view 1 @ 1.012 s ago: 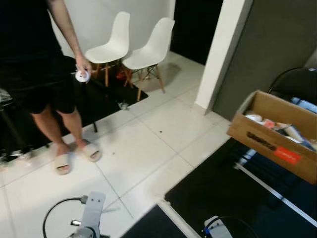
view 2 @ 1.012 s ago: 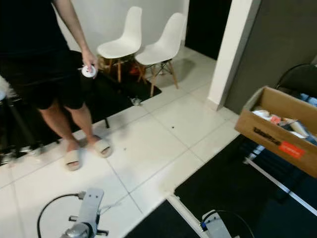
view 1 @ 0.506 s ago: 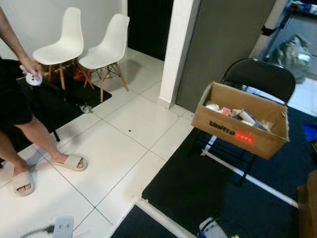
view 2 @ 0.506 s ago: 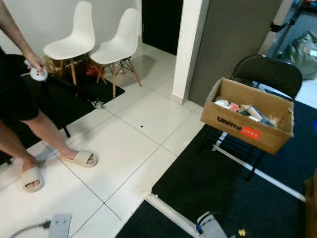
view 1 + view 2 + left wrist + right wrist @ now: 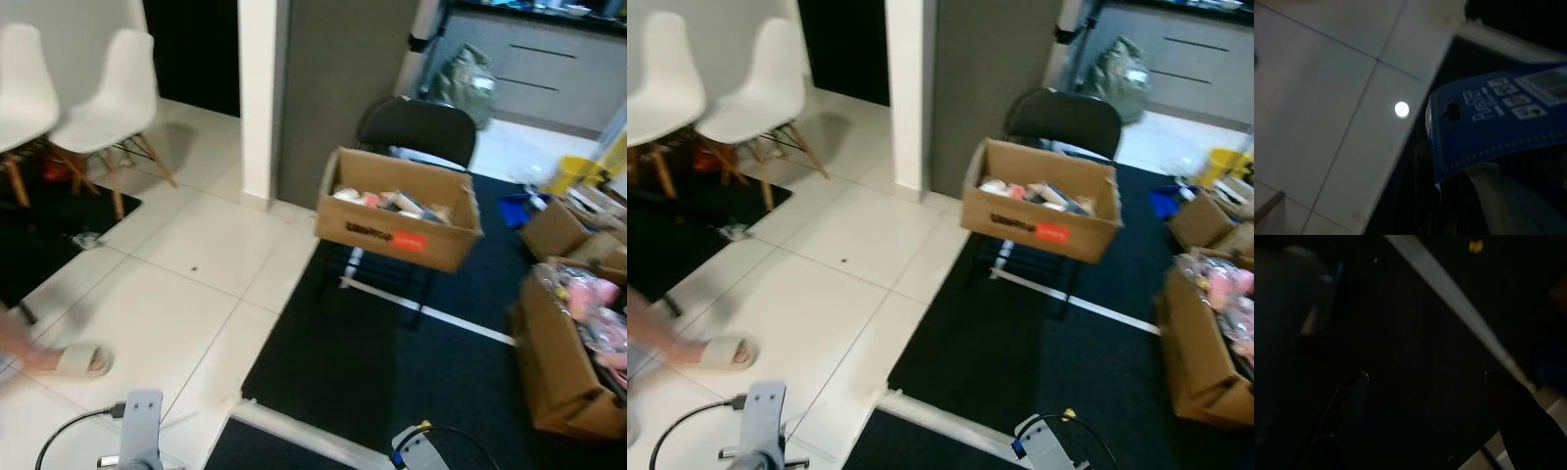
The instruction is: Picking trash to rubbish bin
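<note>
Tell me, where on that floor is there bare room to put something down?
The white tiles between the white chairs and the black mat lie bare. The mat before the folding chair that bears the cardboard box is also free, apart from a white stripe. It is crowded at the robot's right, where open boxes stand packed together.

A blue card package [image 5: 1498,122] is showing white lettering, reading roughly "PureStir", with a barcode beside it. The cardboard box [image 5: 1038,211] on the chair is carrying dark print and a red label, both too blurred to read.
</note>
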`<state>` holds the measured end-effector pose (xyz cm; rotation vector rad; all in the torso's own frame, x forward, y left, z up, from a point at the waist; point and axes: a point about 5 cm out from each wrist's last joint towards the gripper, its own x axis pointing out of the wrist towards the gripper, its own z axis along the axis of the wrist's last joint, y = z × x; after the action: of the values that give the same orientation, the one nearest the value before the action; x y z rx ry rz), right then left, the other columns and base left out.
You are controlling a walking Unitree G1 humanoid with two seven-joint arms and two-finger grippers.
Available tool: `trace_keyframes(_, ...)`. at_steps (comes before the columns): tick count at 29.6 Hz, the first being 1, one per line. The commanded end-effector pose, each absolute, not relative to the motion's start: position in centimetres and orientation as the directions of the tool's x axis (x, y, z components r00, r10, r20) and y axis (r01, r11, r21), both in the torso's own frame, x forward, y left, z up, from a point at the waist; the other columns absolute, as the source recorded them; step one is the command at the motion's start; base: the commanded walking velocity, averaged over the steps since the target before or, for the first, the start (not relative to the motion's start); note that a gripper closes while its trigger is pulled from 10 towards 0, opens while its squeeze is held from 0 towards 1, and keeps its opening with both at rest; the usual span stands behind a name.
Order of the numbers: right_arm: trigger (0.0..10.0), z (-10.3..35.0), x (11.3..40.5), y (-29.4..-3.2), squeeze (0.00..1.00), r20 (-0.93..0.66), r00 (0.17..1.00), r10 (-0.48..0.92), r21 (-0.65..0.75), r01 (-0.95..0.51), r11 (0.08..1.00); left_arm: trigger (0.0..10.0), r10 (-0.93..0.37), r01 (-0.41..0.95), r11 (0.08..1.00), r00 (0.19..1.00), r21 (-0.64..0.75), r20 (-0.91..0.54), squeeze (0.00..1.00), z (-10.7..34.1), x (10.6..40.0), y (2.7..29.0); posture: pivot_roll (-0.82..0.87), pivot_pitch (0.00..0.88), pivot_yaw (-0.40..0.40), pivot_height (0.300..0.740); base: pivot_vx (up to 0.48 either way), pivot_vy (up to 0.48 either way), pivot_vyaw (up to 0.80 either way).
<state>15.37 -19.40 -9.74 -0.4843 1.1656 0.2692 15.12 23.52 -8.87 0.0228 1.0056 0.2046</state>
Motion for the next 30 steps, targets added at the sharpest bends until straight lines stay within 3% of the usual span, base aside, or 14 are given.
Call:
trace_keyframes(1,10.0,-9.8,15.3,-19.5,0.0,-0.927,0.373,-0.05,-0.23,-0.456,0.86,10.0,0.165,-0.146,0.984,0.498,0.105,-0.851,0.0,-9.2,14.7,22.9,0.12,0.0,-0.033,0.74,0.0,0.0,-0.77)
trace_keyframes(10,10.0,-10.2,14.1,-19.7,0.0,-0.942,0.331,-0.047,-0.22,-0.509,0.832,10.0,0.178,-0.218,0.973,0.468,0.082,-0.865,0.0,-9.7,12.8,23.5,0.17,0.0,-0.073,0.74,0.0,0.0,-0.77)
trace_keyframes(14,10.0,-10.0,14.5,-19.5,0.0,-0.938,0.346,-0.038,-0.223,-0.513,0.829,10.0,0.167,-0.218,0.973,0.45,0.074,-0.877,0.0,-9.9,12.2,23.4,0.17,0.0,-0.071,0.74,0.0,0.0,0.0)
trace_keyframes(26,10.0,-9.9,15.3,-18.4,0.0,-0.933,0.36,-0.003,-0.203,-0.518,0.831,10.0,0.154,-0.208,0.976,0.438,0.066,-0.886,0.0,-10.1,11.8,23.2,0.19,0.0,-0.067,0.74,0.372,0.0,0.0)
trace_keyframes(30,10.0,-10.1,14.8,-18.4,0.0,-0.94,0.342,-0.011,-0.199,-0.521,0.83,10.0,0.153,-0.207,0.976,0.434,0.067,-0.888,0.0,-10.1,11.6,23.3,0.18,0.0,-0.059,0.74,0.48,0.0,-0.6)
